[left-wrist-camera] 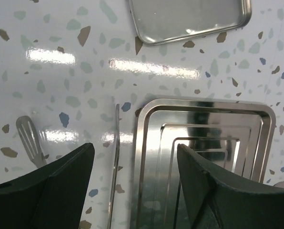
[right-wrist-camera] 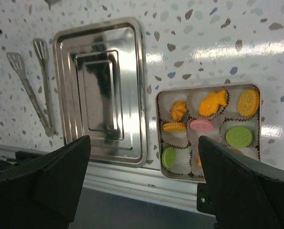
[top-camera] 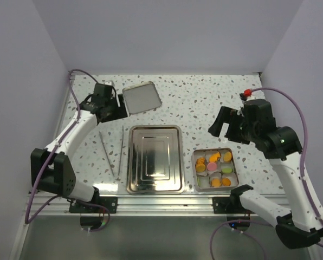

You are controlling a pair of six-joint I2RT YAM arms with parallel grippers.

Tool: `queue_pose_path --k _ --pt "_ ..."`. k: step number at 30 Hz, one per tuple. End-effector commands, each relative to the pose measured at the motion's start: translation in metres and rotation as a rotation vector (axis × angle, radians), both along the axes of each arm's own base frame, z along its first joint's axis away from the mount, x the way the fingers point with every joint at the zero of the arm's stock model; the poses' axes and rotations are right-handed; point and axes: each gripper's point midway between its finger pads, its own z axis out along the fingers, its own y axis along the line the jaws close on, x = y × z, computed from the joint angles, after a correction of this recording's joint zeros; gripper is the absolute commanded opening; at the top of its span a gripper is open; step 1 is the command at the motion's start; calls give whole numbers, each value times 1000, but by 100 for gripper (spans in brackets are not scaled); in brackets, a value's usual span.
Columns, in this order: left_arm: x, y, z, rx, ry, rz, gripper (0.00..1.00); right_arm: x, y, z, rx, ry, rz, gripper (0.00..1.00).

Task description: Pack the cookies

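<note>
speckled table (top-camera: 205,92), some cookies (right-wrist-camera: 201,125) behind fingers (right-wrist-camera: 242,186)

No text, label, brand or number is legible anywhere. The steel tray (top-camera: 155,159) is bare metal, as are the square tin (top-camera: 193,172) right of it and the lid (top-camera: 142,97) beyond it.

Robotics lab cell: plain lilac walls (top-camera: 167,32), speckled tabletop (top-camera: 205,97), left arm (top-camera: 69,138), right arm (top-camera: 291,179) bolted to aluminium rail (top-camera: 161,203).
</note>
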Motion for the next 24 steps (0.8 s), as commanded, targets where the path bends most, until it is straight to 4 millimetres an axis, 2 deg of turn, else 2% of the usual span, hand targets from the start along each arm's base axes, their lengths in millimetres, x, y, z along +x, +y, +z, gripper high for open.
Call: queue_pose_path --k 1,2,3,6,7,8,9,10,11,12,13,14,15,16,17,18,19,21,22,23,24 --pt "34 -19 19 -87 -77 -17 75 -7 24 -31 45 133 118 98" --pt "44 -21 27 -88 -94 -20 75 -7 29 -41 51 174 133 98" --pt "50 -22 13 -81 -62 -23 75 -9 36 -44 80 198 161 98" --pt "75 -29 15 -89 -70 -29 75 -2 45 -58 98 241 177 97" --pt "83 -32 -1 -89 -37 -30 75 3 49 -59 108 235 186 98" --pt "97 -35 7 -100 -60 -33 74 5 50 -65 104 246 189 98" --pt "105 -36 -12 -99 -20 -27 74 11 53 -76 95 277 191 97" --pt "112 -37 -14 -107 -13 -28 73 16 57 -80 102 276 205 96" --pt "125 -39 -4 -114 -35 -22 73 18 60 -92 105 309 210 95" --pt "133 -38 -15 -118 -17 -16 72 22 65 -103 108 340 226 93" --pt "145 -39 -7 -133 -42 -20 72 28 73 -105 135 332 245 92" --pt "152 -40 -7 -141 -50 -22 72 30 77 -114 154 356 235 91" --pt "159 -36 -21 -144 -25 -14 72 36 80 -123 160 380 230 91" --pt "169 -36 -14 -153 -43 -13 71 40 83 -127 164 390 224 90" --pt "173 -35 -19 -158 -27 -9 71 44 85 -130 169 404 216 90" --pt "179 -31 -35 -164 1 1 71 46 85 -136 166 426 204 89" --pt "188 -32 -29 -176 -13 -3 70 49 86 -146 160 460 193 89" --pt "194 -29 -45 -181 15 5 70 53 92 -152 176 489 188 88" --pt "199 -31 -43 -194 4 -3 70 56 94 -159 178 515 185 88" --pt "202 -30 -45 -197 4 -4 70 60 96 -159 186 521 179 88" --pt "204 -29 -58 -197 23 -3 69 62 98 -160 187 527 178 88"
